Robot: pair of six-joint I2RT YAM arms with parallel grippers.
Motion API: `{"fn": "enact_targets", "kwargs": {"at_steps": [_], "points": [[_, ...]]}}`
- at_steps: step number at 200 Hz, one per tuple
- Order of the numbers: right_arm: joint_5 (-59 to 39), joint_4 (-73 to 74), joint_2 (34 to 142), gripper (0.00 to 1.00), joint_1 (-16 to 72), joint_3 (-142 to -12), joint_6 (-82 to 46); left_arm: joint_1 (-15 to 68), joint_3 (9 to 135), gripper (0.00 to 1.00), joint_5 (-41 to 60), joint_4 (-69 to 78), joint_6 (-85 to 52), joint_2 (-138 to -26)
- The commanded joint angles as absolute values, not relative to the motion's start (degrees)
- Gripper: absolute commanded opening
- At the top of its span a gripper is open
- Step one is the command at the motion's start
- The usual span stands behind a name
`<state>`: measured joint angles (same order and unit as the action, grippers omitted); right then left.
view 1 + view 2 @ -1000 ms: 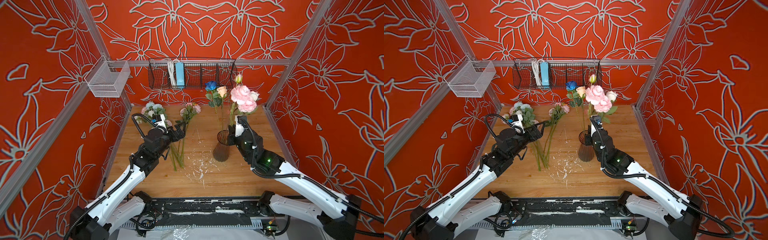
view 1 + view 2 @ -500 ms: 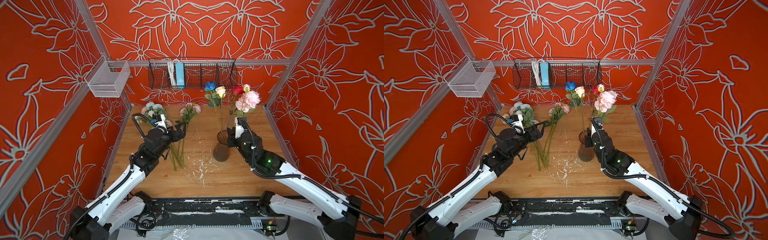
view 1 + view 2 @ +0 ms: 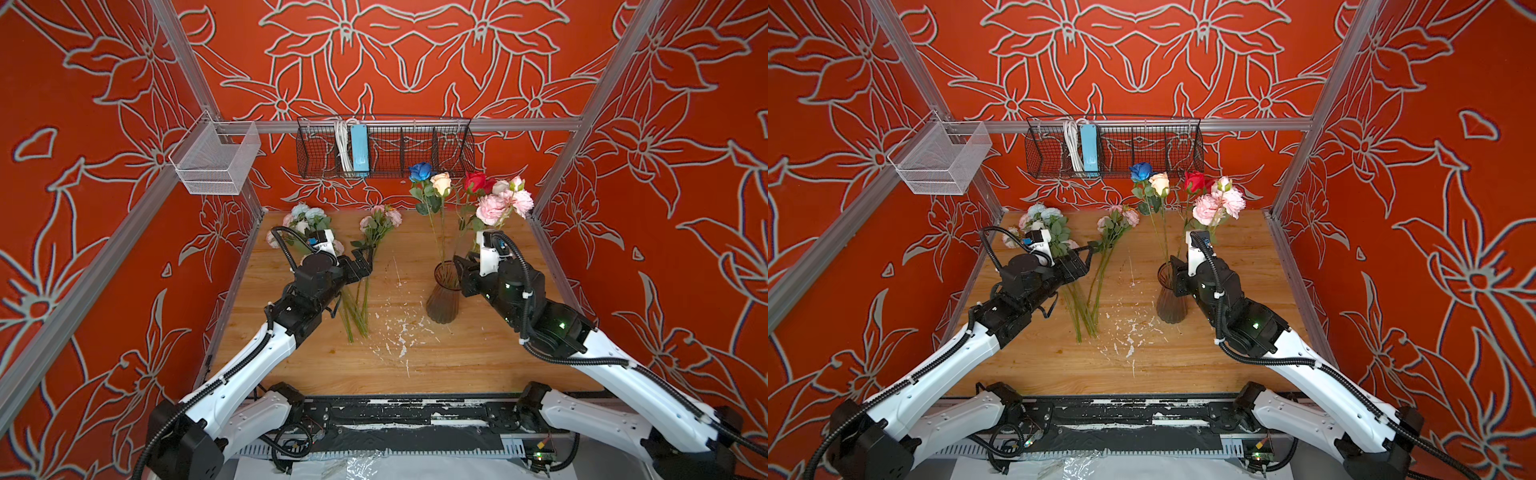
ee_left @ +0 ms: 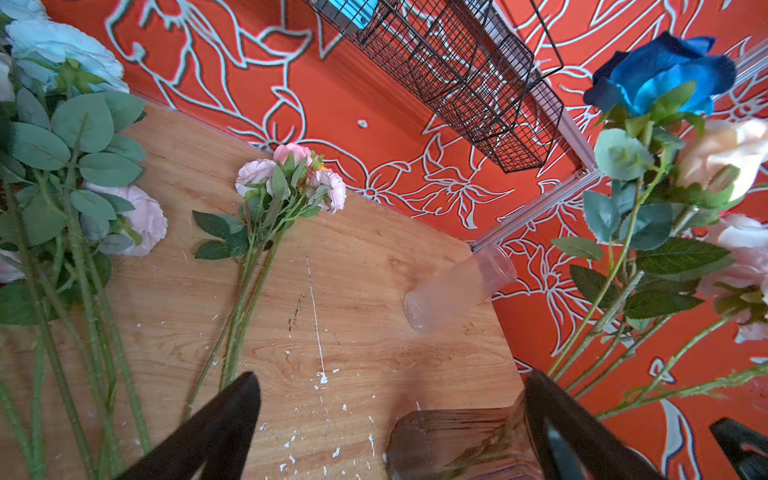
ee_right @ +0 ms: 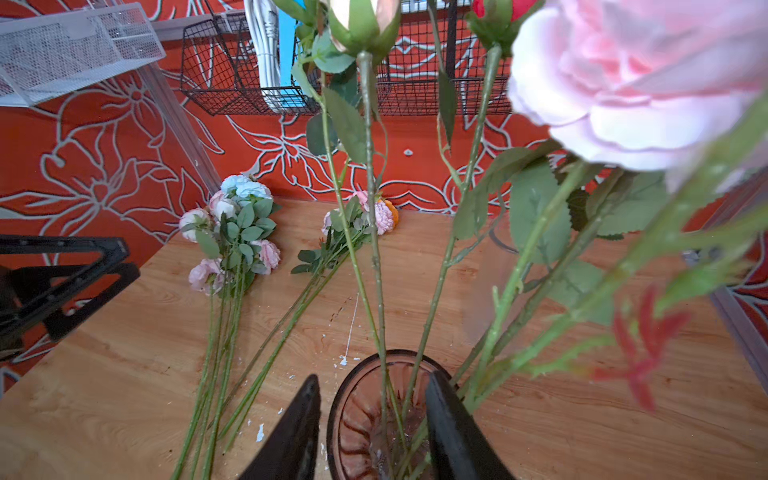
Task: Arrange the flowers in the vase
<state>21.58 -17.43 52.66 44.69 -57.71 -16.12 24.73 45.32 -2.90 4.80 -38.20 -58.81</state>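
Observation:
A dark ribbed glass vase stands right of centre on the wooden table. It holds several flowers: a deep blue rose, a cream rose, a red rose and pink peonies. My right gripper hovers over the vase mouth, open, with the stems passing loosely between its fingers. Two more bunches of flowers lie on the table at the left. My left gripper is wide open and empty above their stems.
A black wire basket with a blue power strip hangs on the back wall, and a white mesh basket on the left rail. A clear glass cup stands at the table's back right. White flecks litter the table centre.
My right gripper's jaws have spread apart, letting go of the pink peony stem. The peonies have leaned to the right in the vase, uncovering the red rose. The left arm has moved slightly.

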Motion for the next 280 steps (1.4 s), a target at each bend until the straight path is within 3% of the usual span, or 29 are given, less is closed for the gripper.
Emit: {"fn": "enact_targets", "kwargs": {"at_steps": [1, 34, 62, 88, 125, 193, 280], "points": [[19.5, -21.2, 51.7, 0.44, 44.7, -59.7, -16.8, 24.3, 46.6, 0.97, -2.5, 4.8, -38.2, -59.7], [17.7, -24.5, 48.9, 0.45, 45.0, -59.7, -17.9, 24.3, 48.9, 0.94, -3.2, 1.0, -37.8, -62.6], [16.1, -26.3, 45.2, 0.44, 45.2, -58.0, -18.5, 23.8, 52.5, 0.85, -0.6, -2.7, -36.9, -68.4], [17.3, -26.4, 40.7, 0.35, 45.3, -52.4, -20.1, 22.8, 58.0, 0.68, 3.1, -8.5, -35.3, -76.1], [18.3, -28.1, 34.2, 0.25, 45.3, -46.6, -23.6, 17.4, 65.1, 0.32, 6.1, -18.4, -40.3, -86.2], [21.1, -29.9, 26.0, 0.23, 45.1, -41.2, -26.9, 11.8, 72.1, 0.35, -6.4, -32.4, -43.0, -95.8], [21.7, -32.1, 23.1, 0.18, 45.3, -40.1, -27.4, 9.8, 75.3, 0.33, -7.6, -33.2, -39.2, -105.5]]}}
